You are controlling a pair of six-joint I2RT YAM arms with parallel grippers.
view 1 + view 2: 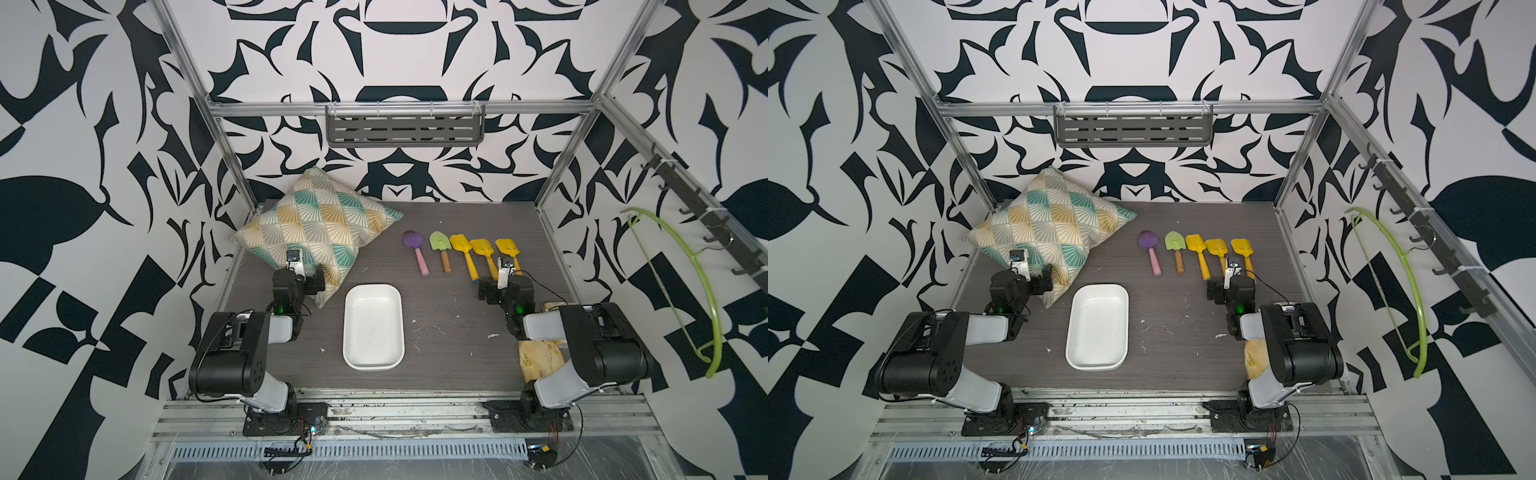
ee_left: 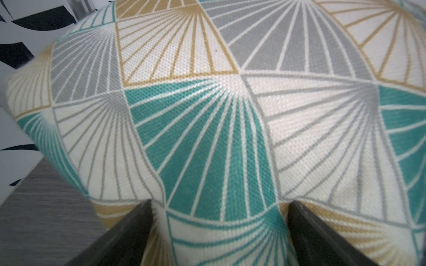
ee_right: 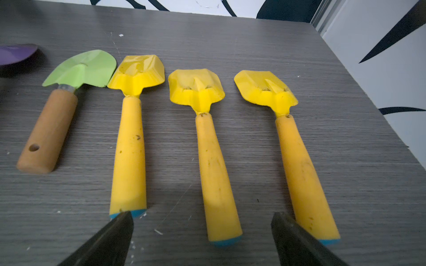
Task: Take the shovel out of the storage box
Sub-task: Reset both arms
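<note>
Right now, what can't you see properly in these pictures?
- Yellow packet: mostly hidden under the right arm in both top views; print too small to read.
- Purple shovel: cut off by the right wrist view's edge.
- Left wrist view: the pillow fills it, hiding whatever lies behind.

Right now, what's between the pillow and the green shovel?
Only the purple shovel, pink-handled, lying flat between pillow and green shovel; shows in both top views.

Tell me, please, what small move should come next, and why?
Probably just retract and stop: the storage box looks empty, five shovels lie on the table, and the left end effector and right end effector are open, holding nothing.
</note>
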